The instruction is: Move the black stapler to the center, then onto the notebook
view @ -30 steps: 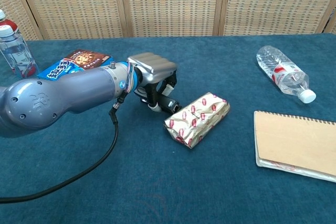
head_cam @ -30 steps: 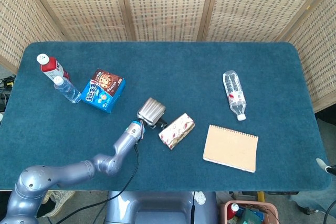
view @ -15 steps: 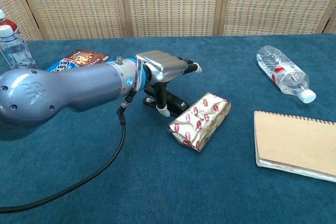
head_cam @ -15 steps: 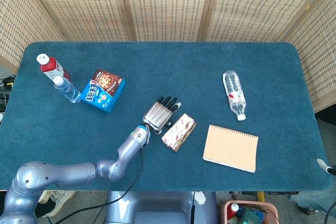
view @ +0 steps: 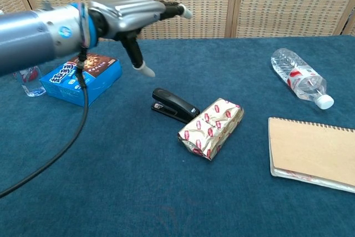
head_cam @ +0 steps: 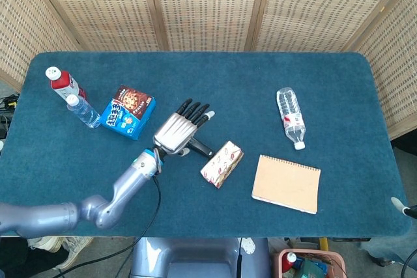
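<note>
The black stapler lies flat on the blue cloth near the table's middle, its right end touching a foil-wrapped packet. In the head view only the stapler's end shows past my left hand. That left hand hovers above and to the left of the stapler, fingers spread and straight, holding nothing. The tan spiral notebook lies flat at the front right. Only a fingertip of my right hand appears, at the head view's right edge.
A blue cookie box sits left of the hand. Two upright bottles stand at the far left. A clear water bottle lies on its side at the right. The table's front edge runs close below.
My left hand let go of the stapler, opened its fingers and rose up. The stapler now lies on the cloth beside the packet, which shifted slightly.
</note>
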Motion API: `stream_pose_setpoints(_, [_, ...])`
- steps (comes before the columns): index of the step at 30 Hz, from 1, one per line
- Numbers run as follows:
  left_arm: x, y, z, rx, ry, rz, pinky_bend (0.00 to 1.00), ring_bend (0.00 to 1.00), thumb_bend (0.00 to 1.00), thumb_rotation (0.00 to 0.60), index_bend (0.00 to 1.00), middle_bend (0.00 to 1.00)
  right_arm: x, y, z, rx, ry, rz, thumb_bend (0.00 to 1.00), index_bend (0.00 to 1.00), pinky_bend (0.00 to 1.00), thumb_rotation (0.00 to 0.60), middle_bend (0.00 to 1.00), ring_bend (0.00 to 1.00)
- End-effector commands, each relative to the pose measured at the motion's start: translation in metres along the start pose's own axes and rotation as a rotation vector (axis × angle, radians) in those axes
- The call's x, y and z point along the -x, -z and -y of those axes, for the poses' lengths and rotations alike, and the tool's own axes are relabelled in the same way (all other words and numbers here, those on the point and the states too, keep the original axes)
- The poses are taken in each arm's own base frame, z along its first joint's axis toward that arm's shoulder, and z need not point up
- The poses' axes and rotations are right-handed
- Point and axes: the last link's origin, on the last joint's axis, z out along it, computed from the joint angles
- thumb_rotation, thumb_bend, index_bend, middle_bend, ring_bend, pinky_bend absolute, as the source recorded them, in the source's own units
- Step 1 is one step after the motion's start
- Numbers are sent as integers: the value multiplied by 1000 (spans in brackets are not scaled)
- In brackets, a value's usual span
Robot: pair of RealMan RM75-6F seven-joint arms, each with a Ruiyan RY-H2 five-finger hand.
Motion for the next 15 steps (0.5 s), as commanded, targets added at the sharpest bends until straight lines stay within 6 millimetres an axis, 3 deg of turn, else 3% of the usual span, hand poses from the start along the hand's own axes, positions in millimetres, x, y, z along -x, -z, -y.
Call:
stream_pose_setpoints(1, [-14, 45, 39, -54, -9, -59, 0, 0, 0, 600, 0, 0, 1, 0, 1, -2, 3, 3, 0, 0, 0, 600, 0, 0])
stream_pose_setpoints(7, [-21, 113, 100, -204, 22, -87, 0, 0, 0, 600, 0, 0, 5, 1, 6, -12, 1, 14, 0, 0, 0, 600, 0, 0])
stream_pose_setpoints(11, [-17, 160, 120, -290, 85, -88, 0, 0, 0, 600, 0, 0, 7, 1, 18, -59, -64, 40, 0, 0, 0, 600, 0, 0])
stream_pose_setpoints(12, [-16, 179, 126, -327, 106, -98, 0, 0, 0, 600, 0, 0, 6, -2, 25, -86, -65, 49, 0, 0, 0, 600, 0, 0])
stream_pose_setpoints(15, [-12, 211, 134, -407, 131, -108, 0, 0, 0, 600, 0, 0, 5, -12, 41, -153, -64, 65, 0, 0, 0, 600, 0, 0])
